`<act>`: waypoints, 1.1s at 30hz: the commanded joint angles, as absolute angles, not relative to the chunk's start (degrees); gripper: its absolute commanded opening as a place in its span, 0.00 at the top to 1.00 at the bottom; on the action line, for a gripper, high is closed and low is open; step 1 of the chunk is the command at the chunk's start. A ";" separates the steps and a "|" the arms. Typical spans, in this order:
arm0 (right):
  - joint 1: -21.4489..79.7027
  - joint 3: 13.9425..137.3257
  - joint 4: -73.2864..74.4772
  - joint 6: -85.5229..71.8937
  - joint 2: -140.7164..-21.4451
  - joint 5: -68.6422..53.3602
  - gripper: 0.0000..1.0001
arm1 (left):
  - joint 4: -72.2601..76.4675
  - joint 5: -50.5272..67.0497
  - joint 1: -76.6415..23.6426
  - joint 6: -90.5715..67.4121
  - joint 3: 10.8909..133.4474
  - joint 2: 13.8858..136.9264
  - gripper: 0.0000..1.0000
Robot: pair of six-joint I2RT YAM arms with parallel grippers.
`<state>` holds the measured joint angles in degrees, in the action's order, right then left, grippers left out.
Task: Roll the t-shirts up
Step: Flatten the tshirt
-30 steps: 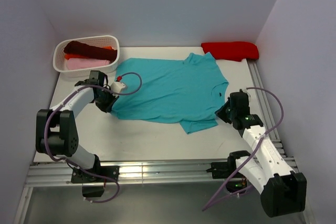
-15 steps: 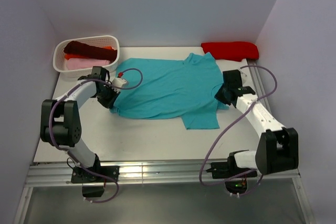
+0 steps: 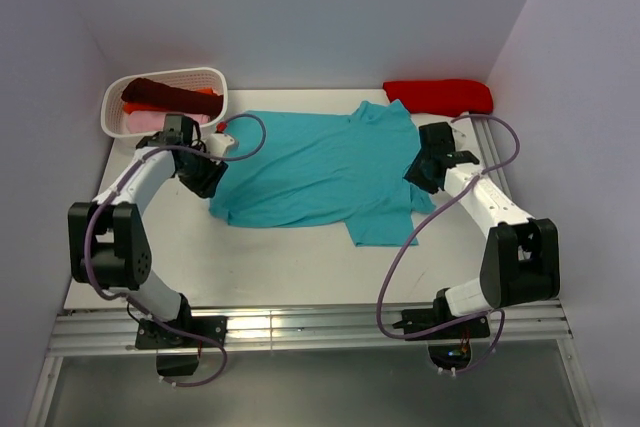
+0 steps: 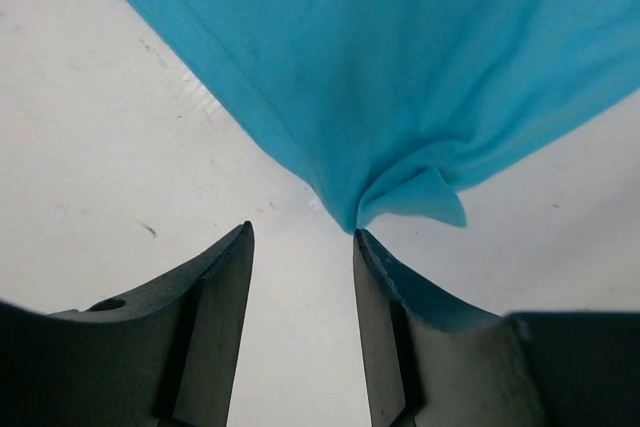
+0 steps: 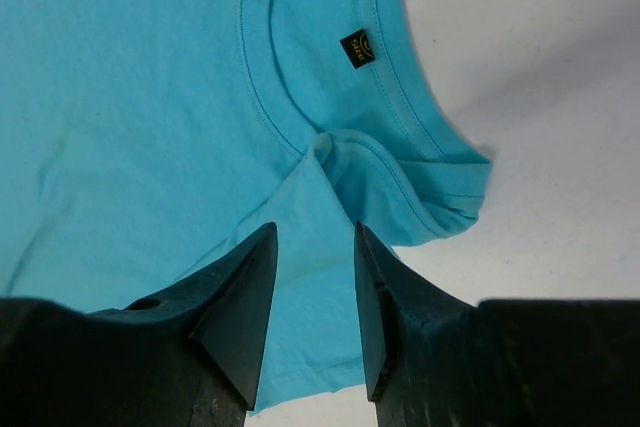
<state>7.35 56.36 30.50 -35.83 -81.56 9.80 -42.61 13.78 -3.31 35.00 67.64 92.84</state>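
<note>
Right wrist — teal t-shirt point(image 5: 140, 77), dark neck label point(image 5: 358, 48) unreadable; left gripper point(image 4: 302, 237) and right gripper point(image 5: 315, 237) gape, empty.

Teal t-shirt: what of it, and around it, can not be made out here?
- Top view: the left arm covers part of the hem of the teal t-shirt; the right arm covers its collar edge.
- Both wrist views: the frame edges cut the shirt off.
- Right wrist view: the label print is too small.
- Basket: overlapping shirts, number unclear.
</note>
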 commanded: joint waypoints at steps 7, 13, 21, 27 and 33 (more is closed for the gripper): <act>7.12 57.05 32.26 -35.51 -76.12 10.81 0.56 | -43.34 6.25 -13.87 33.93 58.99 81.56 0.53; 7.73 53.80 31.73 -36.21 -73.04 10.28 0.56 | -38.33 -2.45 -19.86 28.13 55.03 82.97 0.54; 8.26 50.72 30.85 -36.56 -70.84 9.84 0.58 | -32.52 -11.86 -25.40 24.08 52.65 85.07 0.56; 8.70 49.66 30.50 -36.56 -70.58 9.67 0.58 | -30.68 -15.47 -27.16 23.12 51.86 86.39 0.57; 8.79 49.39 30.41 -36.39 -71.02 9.67 0.58 | -30.06 -16.87 -27.86 22.59 51.16 86.84 0.62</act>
